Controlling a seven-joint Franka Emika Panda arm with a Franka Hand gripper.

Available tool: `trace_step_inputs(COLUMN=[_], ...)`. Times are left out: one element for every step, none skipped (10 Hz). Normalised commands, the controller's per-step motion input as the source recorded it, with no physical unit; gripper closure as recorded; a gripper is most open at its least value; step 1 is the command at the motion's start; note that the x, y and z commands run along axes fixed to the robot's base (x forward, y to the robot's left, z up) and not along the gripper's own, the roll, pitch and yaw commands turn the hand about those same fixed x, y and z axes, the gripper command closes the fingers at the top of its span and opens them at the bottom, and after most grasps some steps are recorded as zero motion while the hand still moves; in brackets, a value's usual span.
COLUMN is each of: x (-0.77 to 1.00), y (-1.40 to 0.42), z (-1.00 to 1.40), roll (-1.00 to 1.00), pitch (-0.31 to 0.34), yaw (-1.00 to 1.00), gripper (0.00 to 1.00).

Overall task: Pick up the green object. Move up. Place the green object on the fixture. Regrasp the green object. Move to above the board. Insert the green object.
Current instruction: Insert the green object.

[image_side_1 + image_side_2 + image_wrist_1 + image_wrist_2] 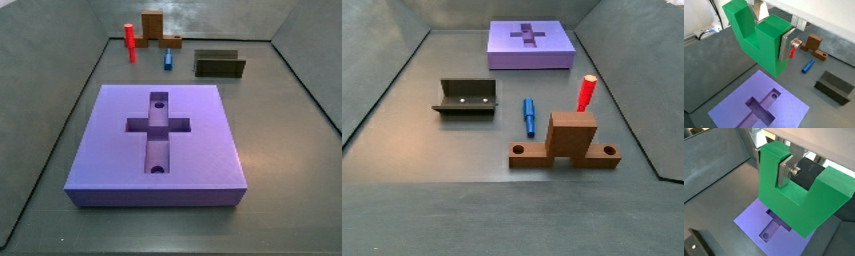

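In both wrist views my gripper (pixel 774 29) is shut on one prong of the green object (pixel 756 42), a chunky green block with a notch between two prongs. One silver finger (pixel 785 171) presses flat on that prong's side. The block hangs in the air above the purple board (pixel 761 104), over its cross-shaped recess. In both side views the board (pixel 201 140) lies flat and bare, and neither the gripper nor the green object shows there. The dark fixture (pixel 221 64) stands empty beyond the board.
A red post (pixel 588 92), a blue peg (pixel 529 115) and a brown T-shaped block (pixel 569 140) lie near the fixture (pixel 466 98). Grey walls enclose the floor on all sides.
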Motion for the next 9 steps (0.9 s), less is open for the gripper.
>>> trace_step_inputs(x=[0.33, 0.46, 0.61, 0.67, 0.70, 0.51, 0.00, -0.06, -0.15], y=[0.00, 0.00, -0.02, -0.03, -0.06, 0.00, -0.07, -0.10, -0.05], z=[-0.22, -0.03, 0.00, 0.00, -0.02, -0.21, -0.86, -1.00, -1.00], roll=[-0.41, -0.50, -0.50, -0.50, -0.48, -0.41, -0.12, -0.05, -0.01], pitch=[0.074, 0.096, 0.099, 0.111, 0.129, 0.104, -0.011, -0.050, -0.079], yaw=[-0.23, -0.12, -0.03, 0.00, 0.00, 0.00, 0.00, 0.00, 0.00], gripper=[1.00, 1.00, 1.00, 1.00, 1.00, 1.00, 1.00, 1.00, 1.00])
